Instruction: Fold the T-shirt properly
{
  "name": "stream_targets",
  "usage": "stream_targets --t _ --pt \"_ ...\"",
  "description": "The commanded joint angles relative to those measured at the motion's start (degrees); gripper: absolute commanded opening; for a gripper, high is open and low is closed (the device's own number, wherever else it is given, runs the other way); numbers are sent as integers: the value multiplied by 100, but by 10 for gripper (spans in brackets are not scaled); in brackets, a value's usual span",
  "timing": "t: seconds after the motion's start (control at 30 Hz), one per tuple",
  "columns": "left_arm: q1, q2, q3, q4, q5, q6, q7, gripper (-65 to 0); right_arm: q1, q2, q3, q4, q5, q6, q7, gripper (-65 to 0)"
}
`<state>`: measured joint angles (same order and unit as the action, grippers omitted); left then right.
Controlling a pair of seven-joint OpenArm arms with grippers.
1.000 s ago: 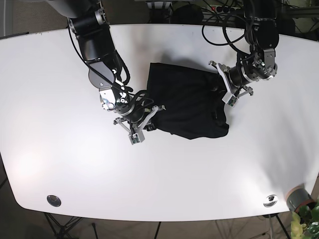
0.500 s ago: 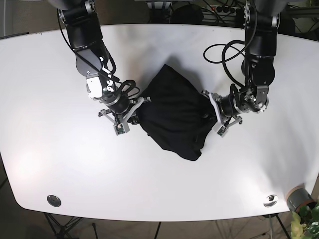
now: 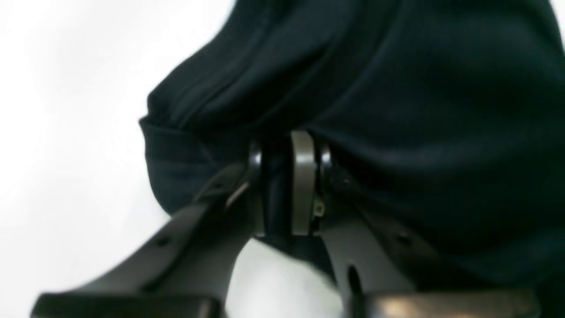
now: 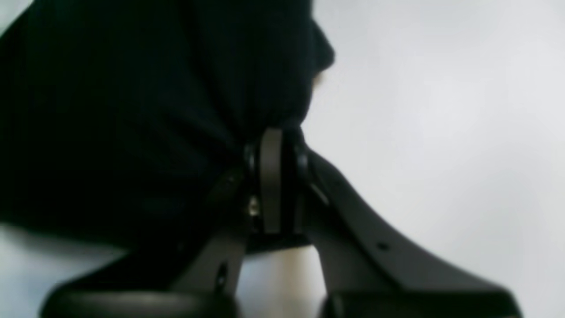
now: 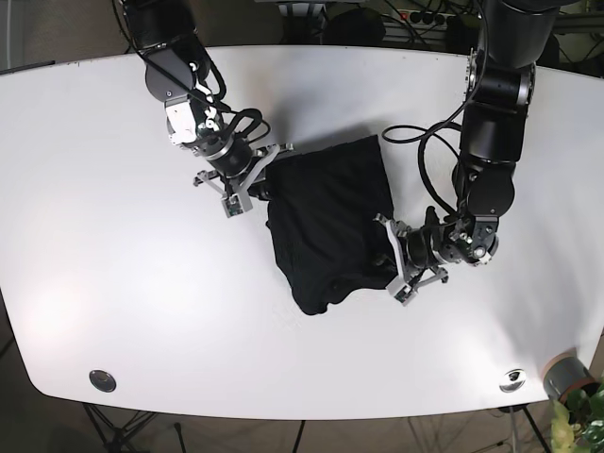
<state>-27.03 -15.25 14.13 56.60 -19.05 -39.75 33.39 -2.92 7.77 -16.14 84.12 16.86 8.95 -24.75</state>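
Black T-shirt, bunched and rumpled, lying mid-table

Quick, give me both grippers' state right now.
Left gripper: closed on the black T-shirt, fabric pinched.
Right gripper: closed on the T-shirt's opposite edge.

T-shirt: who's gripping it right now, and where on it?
Both. Left gripper is shut on the black T-shirt at its far-left edge; right gripper is shut on its near-right edge.

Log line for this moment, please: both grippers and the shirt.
left gripper: shut on T-shirt | right gripper: shut on T-shirt | T-shirt: black, bunched, partly rotated on white table | fold: not finished
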Motion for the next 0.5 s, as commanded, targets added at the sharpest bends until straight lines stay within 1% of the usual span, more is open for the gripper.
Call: stream_targets --t 0.0,0.13,0.23,0.3,0.33,0.4,0.43,0.47 --pt "-300 -18 -20 103 -104 -25 -117 -581 6 -148 -184 111 -38 50 -228 -623" --pt "-519 -62 -37 112 -104 -25 -99 -581 32 -272 -579 120 -38 15 -483 -623" --pt "-572 -177 -37 164 -113 -25 -99 -576 32 -403 -720 155 -29 6 -501 -623" --pt "-572 -194 -37 287 -113 -25 -99 -549 32 -447 -720 217 -20 6 -518 -623" --pt "-546 -194 -37 419 -113 -25 -99 -514 24 -447 -720 270 -3 6 -518 -623" --pt "-528 -194 -46 639 -113 -25 -99 -468 24 -439 -738 419 6 6 -553 -623" --pt "-502 -194 -55 797 -113 5 -99 -442 15 -439 -738 560 6 6 -650 -623" --pt "-414 -194 -55 947 -113 129 -99 -422 15 -430 -738 656 6 15 -755 -623"
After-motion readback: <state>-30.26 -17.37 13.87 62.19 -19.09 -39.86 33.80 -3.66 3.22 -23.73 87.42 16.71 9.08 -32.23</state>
